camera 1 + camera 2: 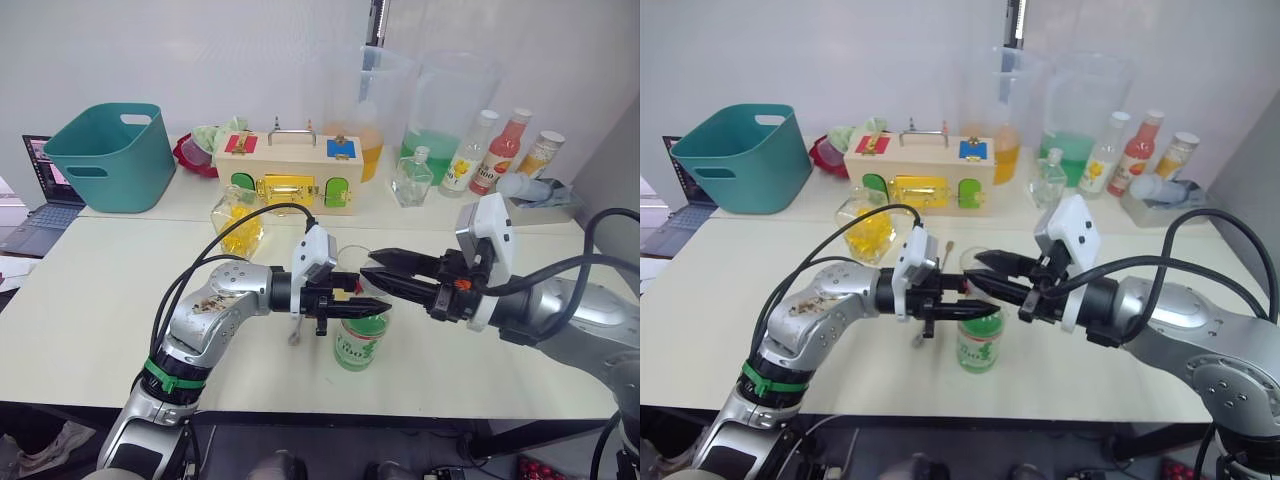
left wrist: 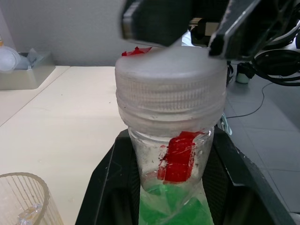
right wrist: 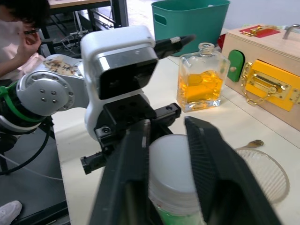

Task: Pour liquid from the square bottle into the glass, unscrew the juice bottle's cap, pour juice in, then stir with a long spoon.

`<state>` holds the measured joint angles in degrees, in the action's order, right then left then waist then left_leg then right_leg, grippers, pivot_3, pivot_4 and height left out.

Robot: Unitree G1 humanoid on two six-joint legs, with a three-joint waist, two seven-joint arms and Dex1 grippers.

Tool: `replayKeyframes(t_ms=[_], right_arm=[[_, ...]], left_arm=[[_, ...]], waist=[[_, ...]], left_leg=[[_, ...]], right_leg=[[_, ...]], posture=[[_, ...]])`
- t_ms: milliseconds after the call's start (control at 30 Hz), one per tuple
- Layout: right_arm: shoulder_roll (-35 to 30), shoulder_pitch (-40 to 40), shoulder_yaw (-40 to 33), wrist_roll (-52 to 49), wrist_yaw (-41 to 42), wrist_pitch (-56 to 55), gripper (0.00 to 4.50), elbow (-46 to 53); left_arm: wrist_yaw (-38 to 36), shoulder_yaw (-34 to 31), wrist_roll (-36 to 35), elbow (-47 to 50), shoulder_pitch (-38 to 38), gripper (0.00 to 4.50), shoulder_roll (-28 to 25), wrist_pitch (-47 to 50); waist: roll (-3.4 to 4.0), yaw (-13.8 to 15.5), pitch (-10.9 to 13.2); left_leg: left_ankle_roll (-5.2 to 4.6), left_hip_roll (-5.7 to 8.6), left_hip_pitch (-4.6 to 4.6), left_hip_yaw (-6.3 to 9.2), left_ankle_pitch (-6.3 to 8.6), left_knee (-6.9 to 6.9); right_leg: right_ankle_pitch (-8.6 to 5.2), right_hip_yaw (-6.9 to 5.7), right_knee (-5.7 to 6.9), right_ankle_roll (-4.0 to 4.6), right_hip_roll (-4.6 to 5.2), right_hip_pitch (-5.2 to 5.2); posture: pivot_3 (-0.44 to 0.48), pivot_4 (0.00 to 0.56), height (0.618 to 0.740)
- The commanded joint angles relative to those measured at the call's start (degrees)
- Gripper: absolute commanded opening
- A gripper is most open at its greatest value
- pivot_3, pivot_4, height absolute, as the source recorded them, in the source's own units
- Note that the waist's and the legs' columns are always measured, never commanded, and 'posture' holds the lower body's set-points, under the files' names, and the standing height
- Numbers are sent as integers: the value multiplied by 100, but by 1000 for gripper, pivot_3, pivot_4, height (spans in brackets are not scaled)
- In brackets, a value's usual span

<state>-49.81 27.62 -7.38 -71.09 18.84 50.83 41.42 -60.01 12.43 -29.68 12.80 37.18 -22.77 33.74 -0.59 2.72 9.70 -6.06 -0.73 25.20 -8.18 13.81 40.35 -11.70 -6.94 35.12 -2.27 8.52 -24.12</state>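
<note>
White wall backs a pale table that carries the things. Along the far side stand a teal basket, a wooden latch box, two tall clear pitchers and a row of small bottles. The square bottle, with yellow liquid inside, stands in front of the latch box, well apart from both grippers.

Near the front middle of the table the juice bottle stands upright. The left gripper reaches in from the left and its fingers are clamped on the bottle's neck, one on either side just below the cap. The right gripper comes from the opposite side, and its fingers are closing just above the juice bottle's cap, which sits on the neck; whether it is still threaded tight cannot be told.

The glass stands just behind the juice bottle, some yellow liquid in the bottom, with the long spoon lying on the table beside it, its handle end near the glass rim.

At the table's far left edge sits a laptop
</note>
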Motion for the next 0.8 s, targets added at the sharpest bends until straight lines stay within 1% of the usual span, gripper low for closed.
replayKeyframes(t_ms=[33, 133, 200, 300, 367, 400, 433, 467, 500, 633, 667, 800], right_arm=[[-72, 40, 71, 130, 100, 116, 13, -209], [19, 146, 113, 96, 322, 41, 13, -303], [121, 233, 49, -130, 442, -20, 13, -388], [177, 462, -169, -588, 500, -48, 847, -515], [118, 512, -215, -629, 549, -34, 1514, -537], [99, 522, -220, -640, 554, -28, 1959, -541], [39, 497, -238, -514, 530, -18, 2212, -564], [-7, 471, -250, -423, 525, -14, 2606, -578], [-65, 429, -262, -369, 541, -1, 2882, -577], [-231, 280, -267, -194, 613, -23, 4217, -503], [-261, 235, -263, -117, 638, -45, 4458, -456], [-331, 45, -235, 102, 733, -87, 4458, -254]], left_arm=[[-19, 128, -74, 252, -73, 1329, 44, 13], [26, 109, -40, 312, -123, 1329, -6, 12], [44, 100, -39, 339, -146, 1329, -24, 16], [59, 87, -45, 382, -175, 1329, -40, 31], [64, 86, -51, 402, -187, 1329, -43, 41], [64, 85, -53, 407, -190, 1329, -45, 44], [61, 87, -56, 410, -192, 1329, -46, 46], [57, 90, -54, 410, -192, 1329, -47, 44], [63, 94, -40, 396, -183, 1329, -39, 32], [54, 92, -34, 369, -168, 1329, -34, 15], [46, 91, -36, 368, -171, 1329, -40, 12], [-1, 118, -38, 347, -160, 1329, -41, 5]], waist=[[-1, 0, 0], [0, -9, -1], [-1, -20, -1], [-1, -18, -1], [-1, -18, -1], [-1, -19, -1], [-1, -20, -1], [-1, -19, -1], [0, -18, -1], [-1, -23, -1], [-1, -26, -1], [-1, -19, -1]], left_leg=[[0, 0, 0, 0, 0, 0], [0, 0, 0, 1, 0, 1], [0, -1, 0, 1, 0, 1], [0, 0, 0, 0, 0, 1], [-1, -1, 0, 1, 0, 0], [-3, -1, 0, 0, 1, 0], [-4, -1, 0, 0, 2, 0], [-4, -1, 0, 0, 2, -1], [-4, -1, 0, 0, 2, 0], [-4, -1, 0, 0, 2, 0], [-4, -1, 0, -1, 2, 0], [-4, -1, 0, 0, 2, -1]], right_leg=[[0, 0, 1, 0, 0, 0], [0, 1, 0, 0, 0, 0], [0, 2, 1, 0, 0, 0], [0, 3, 2, 0, -1, -1], [0, 1, 3, 0, -1, -1], [0, 1, 2, 0, -1, -1], [0, 1, 2, 0, -1, -1], [0, 1, 2, 0, -1, -1], [0, 1, 2, 0, -1, -1], [0, 0, 0, 0, -1, 0], [0, 2, 1, 0, -1, -1], [0, 1, 0, 0, -1, -1]], posture=[[0, 150, 733], [0, 150, 733], [0, 150, 733], [0, 150, 733], [0, 150, 733], [0, 150, 733], [0, 150, 733], [0, 150, 733], [0, 150, 733], [0, 150, 733], [0, 150, 733], [0, 150, 733]])
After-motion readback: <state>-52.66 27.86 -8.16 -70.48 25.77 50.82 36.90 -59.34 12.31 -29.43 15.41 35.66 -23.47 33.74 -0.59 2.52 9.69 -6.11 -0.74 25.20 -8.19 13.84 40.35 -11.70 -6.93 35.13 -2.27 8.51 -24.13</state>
